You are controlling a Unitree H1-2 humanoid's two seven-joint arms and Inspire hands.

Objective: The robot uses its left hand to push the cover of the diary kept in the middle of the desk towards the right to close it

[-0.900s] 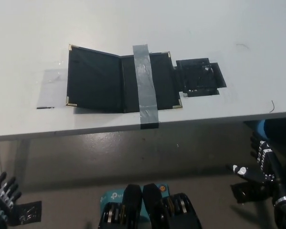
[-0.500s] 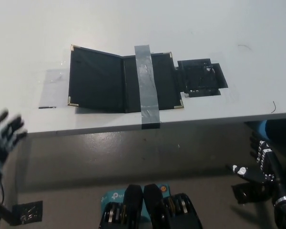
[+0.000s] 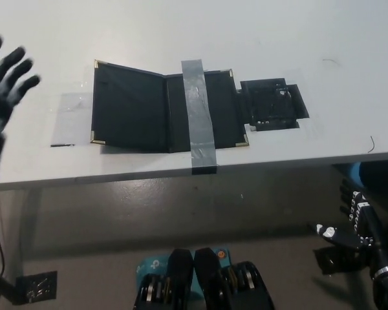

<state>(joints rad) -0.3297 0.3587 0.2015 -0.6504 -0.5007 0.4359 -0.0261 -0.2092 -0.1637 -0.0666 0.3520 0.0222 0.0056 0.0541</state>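
Observation:
A black diary (image 3: 165,112) with gold corners lies open in the middle of the white desk (image 3: 181,32). Its left cover (image 3: 128,108) stands slightly raised off the desk. A strip of grey tape (image 3: 198,115) runs over its right half and down past the desk's front edge. My left hand (image 3: 5,81) is up over the desk's left end, open with fingers spread, well to the left of the cover and not touching it. My right hand (image 3: 354,216) hangs below the desk at the lower right, open and holding nothing.
A patch of black tape (image 3: 271,104) lies on the desk just right of the diary. A clear tape patch (image 3: 72,119) sits left of the diary, between it and my left hand. The desk's front edge (image 3: 181,171) runs across the picture's middle, floor below it.
My left hand has risen from below the desk at the lower left to above the desk's left end. The diary and right hand have not moved.

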